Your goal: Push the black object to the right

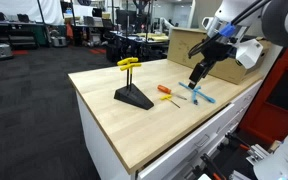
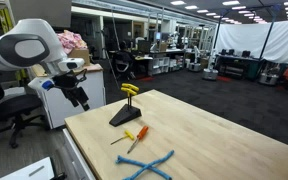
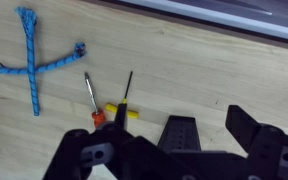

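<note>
The black object (image 1: pixel 134 97) is a wedge-shaped stand on the light wood table (image 1: pixel 124 130), with yellow T-handle tools (image 1: pixel 129 65) sticking up from its top. It also shows in an exterior view (image 2: pixel 126 116). In the wrist view the stand (image 3: pixel 180 135) lies low in the picture, between my fingers. My gripper (image 1: pixel 196 78) hangs in the air, apart from the stand, open and empty. It also shows in an exterior view (image 2: pixel 81 100) beyond the table's edge, and in the wrist view (image 3: pixel 181 125).
An orange-handled screwdriver and a yellow-handled tool lie beside the stand and show in the wrist view (image 3: pixel 91 100). A blue crossed cord (image 3: pixel 32 62) lies further off and shows in an exterior view (image 2: pixel 149 165). A cardboard box (image 1: pixel 189 42) stands at the far end of the table.
</note>
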{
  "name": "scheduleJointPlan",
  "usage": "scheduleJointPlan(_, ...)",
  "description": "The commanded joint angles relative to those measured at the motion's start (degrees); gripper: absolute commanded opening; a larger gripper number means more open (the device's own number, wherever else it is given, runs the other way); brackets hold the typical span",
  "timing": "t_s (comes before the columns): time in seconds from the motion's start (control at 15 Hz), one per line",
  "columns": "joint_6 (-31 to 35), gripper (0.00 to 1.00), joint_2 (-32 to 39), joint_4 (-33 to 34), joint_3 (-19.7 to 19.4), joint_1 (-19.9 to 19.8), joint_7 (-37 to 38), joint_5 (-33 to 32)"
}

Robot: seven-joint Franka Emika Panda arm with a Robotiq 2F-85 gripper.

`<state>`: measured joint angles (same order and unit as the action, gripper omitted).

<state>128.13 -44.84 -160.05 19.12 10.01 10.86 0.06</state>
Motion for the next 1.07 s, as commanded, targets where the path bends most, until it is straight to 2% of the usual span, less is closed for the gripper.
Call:
scheduleJointPlan(0.0, -0.3, 1.00, 0.2, -0.4, -0.9, 0.8, 0.6, -0.8)
scheduleJointPlan(1.0, -0.3, 1.00, 0.4, -1.1, -0.9, 0.9, 0.6, -0.8)
